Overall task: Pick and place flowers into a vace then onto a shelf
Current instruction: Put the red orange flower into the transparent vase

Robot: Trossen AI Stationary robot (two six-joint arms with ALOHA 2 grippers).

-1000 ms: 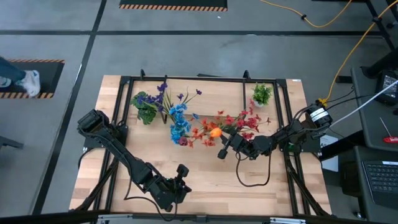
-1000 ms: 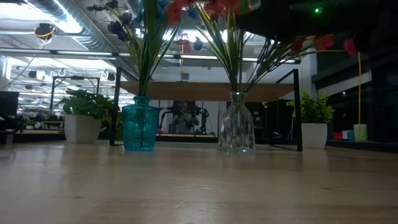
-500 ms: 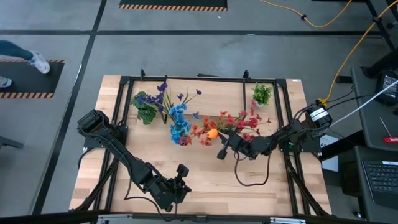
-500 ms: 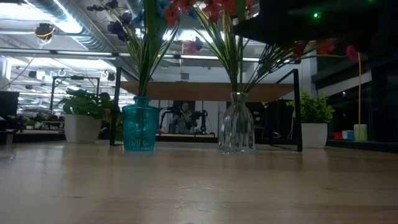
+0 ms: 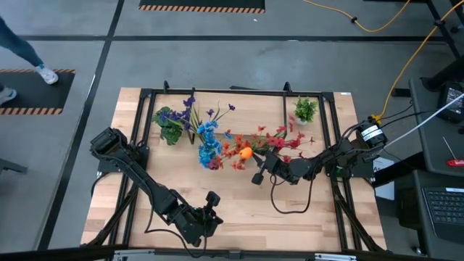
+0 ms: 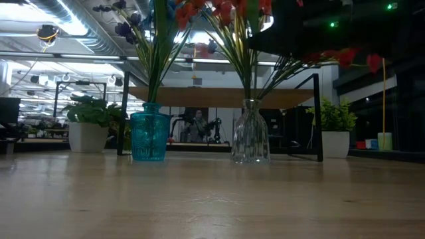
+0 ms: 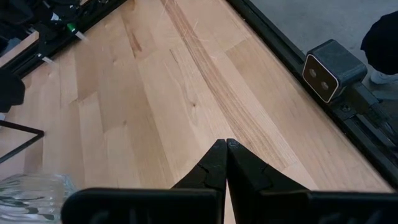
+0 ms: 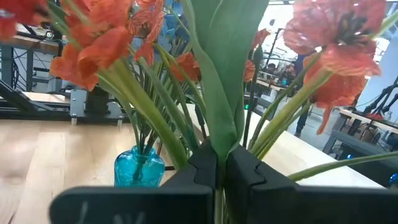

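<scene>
Dark left gripper [image 7: 226, 144] rests near table's front edge, fingers pressed together w/ nothing between. Right gripper [image 8: 221, 163] is clamped on green stems of the flowers [image 5: 270, 141], red/orange blooms standing in a ribbed clear glass vase [image 6: 250, 136] beside a teal vase [image 6: 148, 135]. Pale wood-plank table [image 5: 239, 197]; shelf [image 6: 222, 97] behind the vases.

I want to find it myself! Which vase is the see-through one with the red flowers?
Look at the wooden table, then the shelf behind it. Two vases stand in front: pick the clear ribbed glass vase, not the blue vase. The right gripper pinches its flowers.
</scene>
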